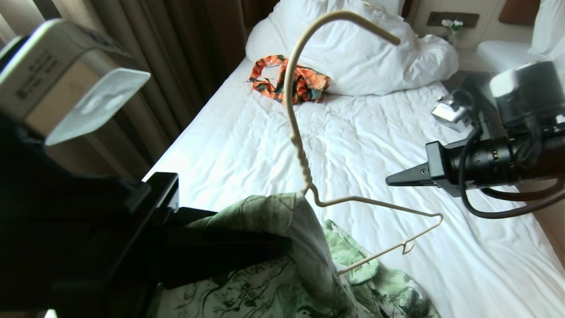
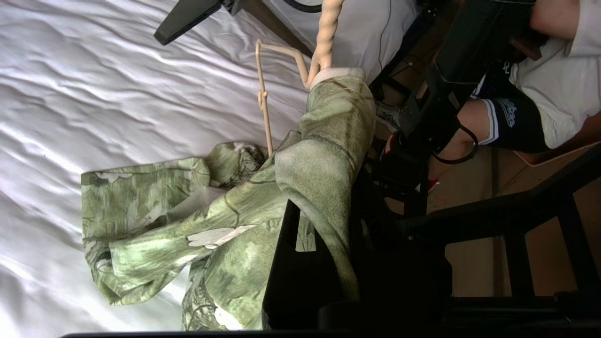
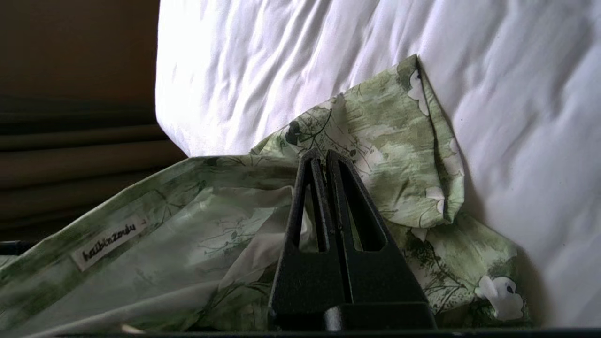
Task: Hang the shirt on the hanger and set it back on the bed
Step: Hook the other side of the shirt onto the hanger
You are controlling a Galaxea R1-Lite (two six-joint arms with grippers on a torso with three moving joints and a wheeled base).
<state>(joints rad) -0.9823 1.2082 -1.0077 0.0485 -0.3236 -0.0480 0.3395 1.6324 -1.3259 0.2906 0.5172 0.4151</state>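
The cream wire hanger (image 1: 304,170) stands up off the bed (image 1: 247,145) with its hook (image 1: 335,17) high. The pale green shirt (image 1: 282,221) is draped over one hanger shoulder and over my left gripper (image 1: 286,244), which is shut on that covered shoulder through the cloth. The rest of the shirt (image 2: 155,220) lies crumpled on the sheet. The hanger's other shoulder (image 1: 397,207) is bare. My right gripper (image 1: 389,180) is shut and empty, slanting down, a little to the right of the bare shoulder. In the right wrist view the shirt lies well beyond its tips (image 3: 324,156).
An orange-and-green floral garment (image 1: 289,79) lies by the white duvet (image 1: 366,53) at the head of the bed. Brown curtains (image 1: 176,57) hang along the left side. A second bed (image 1: 507,51) stands at the far right. A seated person (image 2: 554,94) is beside the bed.
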